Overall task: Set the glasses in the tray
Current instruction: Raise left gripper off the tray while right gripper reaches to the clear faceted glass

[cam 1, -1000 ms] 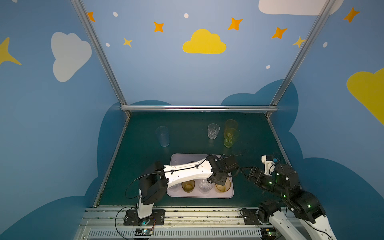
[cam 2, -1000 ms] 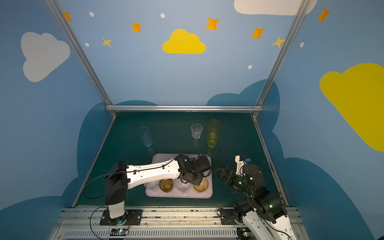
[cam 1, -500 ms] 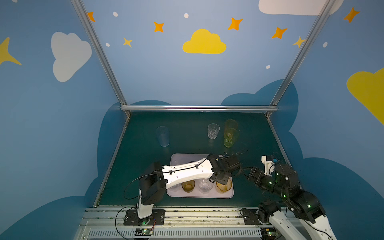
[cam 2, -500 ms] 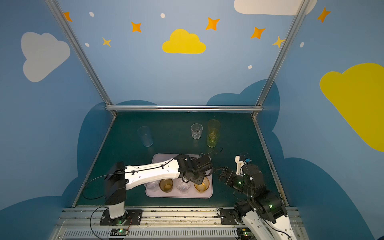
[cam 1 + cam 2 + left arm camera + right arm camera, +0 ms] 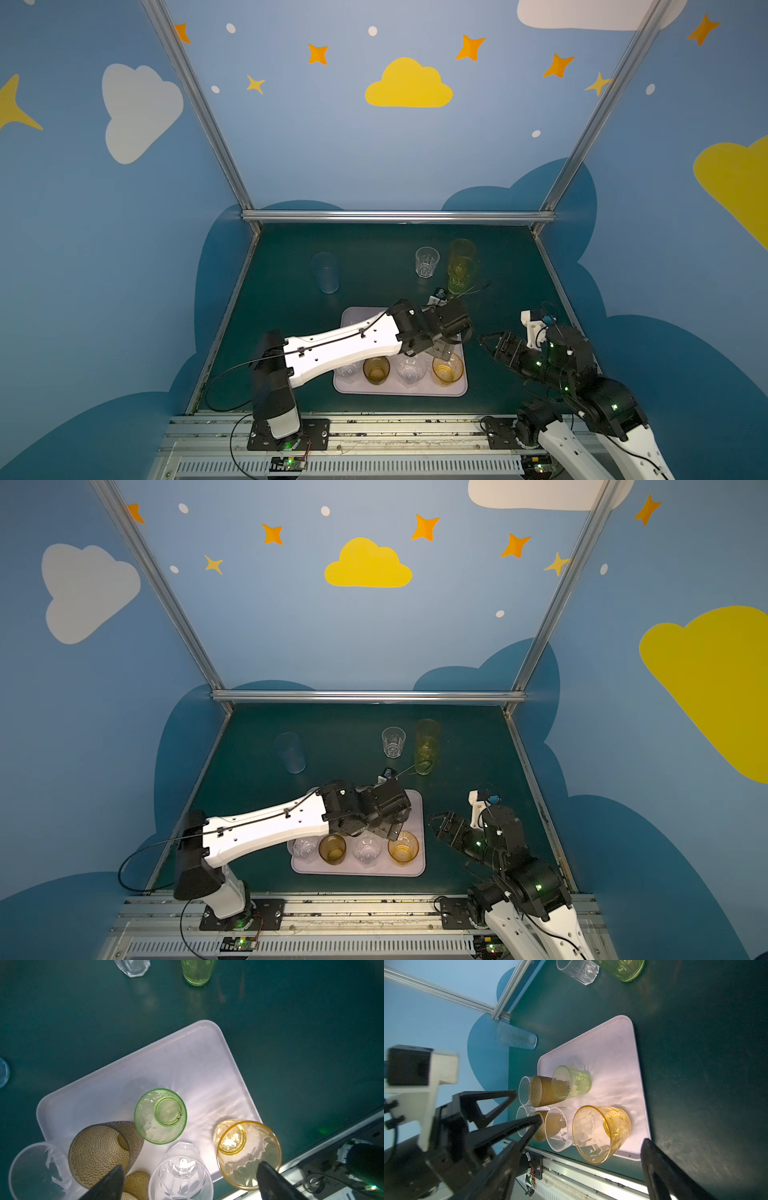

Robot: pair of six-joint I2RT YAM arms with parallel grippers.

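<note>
With the left gripper point(image 5: 191, 1166) spread empty above the flat lilac-pink tray point(image 5: 187, 1059), the short clear faceted tumbler point(image 5: 427, 262) standing far beyond it looks light, rigid, slippery, best pinched across its rim.

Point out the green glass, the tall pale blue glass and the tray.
green glass point(image 5: 164, 1115): left wrist view, base seen through its mouth.
tall pale blue glass point(image 5: 326, 272): in a top view, side wall.
tray point(image 5: 612, 1059): right wrist view, bare floor.

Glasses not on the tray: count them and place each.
3, all on the table beyond the tray: pale blue tall glass at far left, short clear glass and yellow-green tall glass side by side farther right.
</note>
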